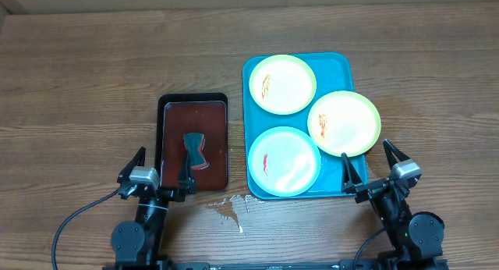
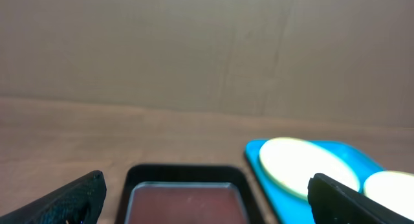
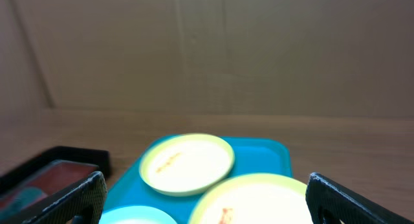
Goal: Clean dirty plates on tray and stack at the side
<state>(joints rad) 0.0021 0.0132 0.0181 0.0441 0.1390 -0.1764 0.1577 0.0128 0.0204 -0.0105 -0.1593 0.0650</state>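
Note:
Three plates lie on the turquoise tray point(image 1: 335, 63). A yellow-green plate point(image 1: 282, 83) is at the back, a second yellow-green plate point(image 1: 344, 122) overhangs the tray's right rim, and a light blue plate point(image 1: 289, 161) is at the front. All bear red smears. My left gripper point(image 1: 160, 172) is open at the near end of the black tray. My right gripper point(image 1: 371, 167) is open near the tray's front right corner. The right wrist view shows the back plate point(image 3: 187, 162), the right plate point(image 3: 259, 201) and the tray point(image 3: 272, 156). The left wrist view shows a plate point(image 2: 304, 166).
A black tray with a dark red inside point(image 1: 193, 141) sits left of the turquoise tray and holds a dark sponge-like tool point(image 1: 194, 149). A pale spill point(image 1: 230, 207) marks the wooden table near the front edge. A cardboard wall stands behind the table.

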